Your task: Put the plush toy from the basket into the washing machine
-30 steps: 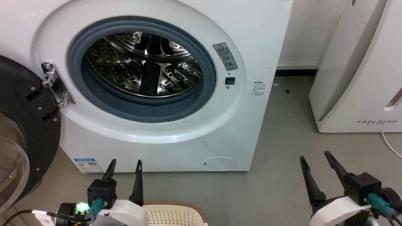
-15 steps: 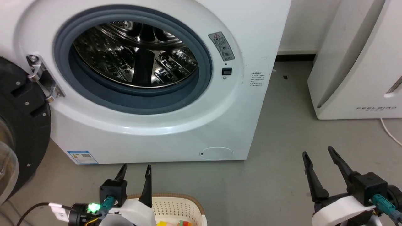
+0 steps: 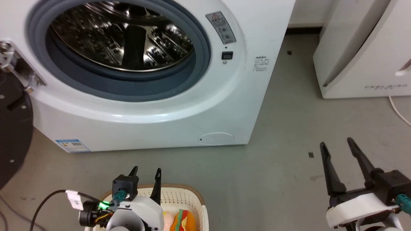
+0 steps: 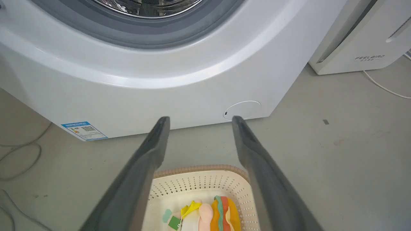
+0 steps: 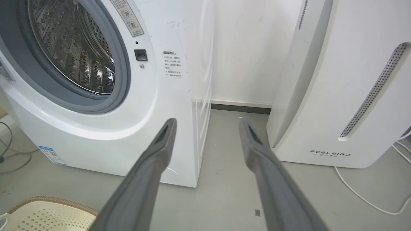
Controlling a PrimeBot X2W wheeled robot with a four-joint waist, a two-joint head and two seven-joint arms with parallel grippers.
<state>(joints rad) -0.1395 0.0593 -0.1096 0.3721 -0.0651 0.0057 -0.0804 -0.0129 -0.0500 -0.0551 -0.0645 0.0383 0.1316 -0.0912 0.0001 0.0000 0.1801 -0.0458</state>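
Both empty: left end effector [image 3: 146, 169] and right end effector [image 3: 336, 142] are spread wide.
Grasp: plush toy [image 4: 221, 213] is best pinched mid-burger, clear of the basket [image 4: 199, 167] rim.

The head view's bottom edge cuts the plush toy [image 3: 181, 221], whose left part hides behind the white wrist [image 3: 141, 215] of the left claw [image 3: 146, 169]; that wrist also covers much of the basket [image 3: 192, 195]. The washing machine [image 3: 192, 106] has the top of its porthole [image 3: 122, 41] off the frame and its black door [image 3: 13, 128] mostly past the left edge. The print on its warning label [image 3: 221, 27] is too small to read. The lettering on the white appliance [image 3: 362, 64] is blurred.
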